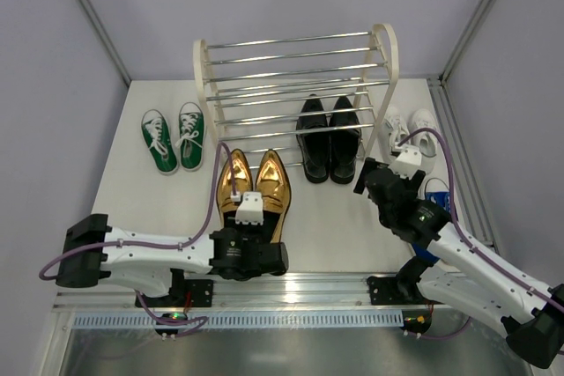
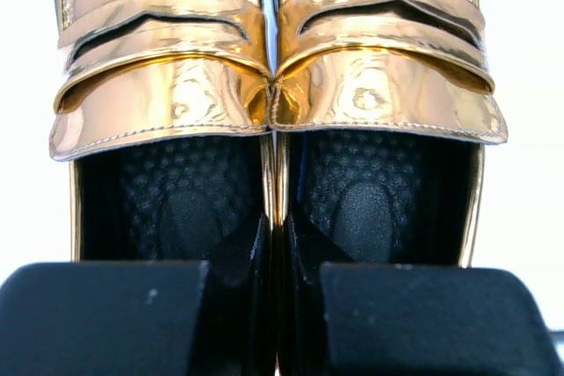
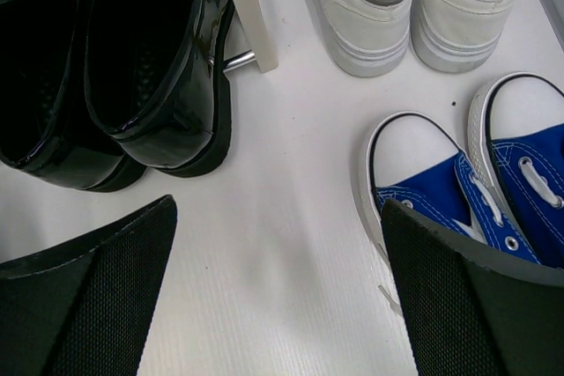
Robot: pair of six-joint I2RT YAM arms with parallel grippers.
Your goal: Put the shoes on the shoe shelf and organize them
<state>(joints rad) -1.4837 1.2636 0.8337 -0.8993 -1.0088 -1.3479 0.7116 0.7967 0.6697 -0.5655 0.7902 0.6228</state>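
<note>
Black dress shoes (image 1: pixel 329 140) sat in shelf (image 1: pixel 389 59), centre frame. Left gripper (image 2: pixel 275 248) clamped gold loafers (image 1: pixel 256 184); right gripper (image 3: pixel 278 217) gaped empty. Green sneakers (image 1: pixel 173 138), white sneakers (image 1: pixel 411 125), blue sneakers (image 1: pixel 438 193) lay unshelved.

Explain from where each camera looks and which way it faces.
Top external: above and behind the bases, facing down over the table and shoe shelf; left arm and right arm show.
Left wrist: on the left arm, facing down into the gold loafers; left end effector fills the bottom.
Right wrist: on the right arm, facing down at black dress shoes, white sneakers, blue sneakers; right end effector open.
Shared: top and left wrist both show the loafers.
</note>
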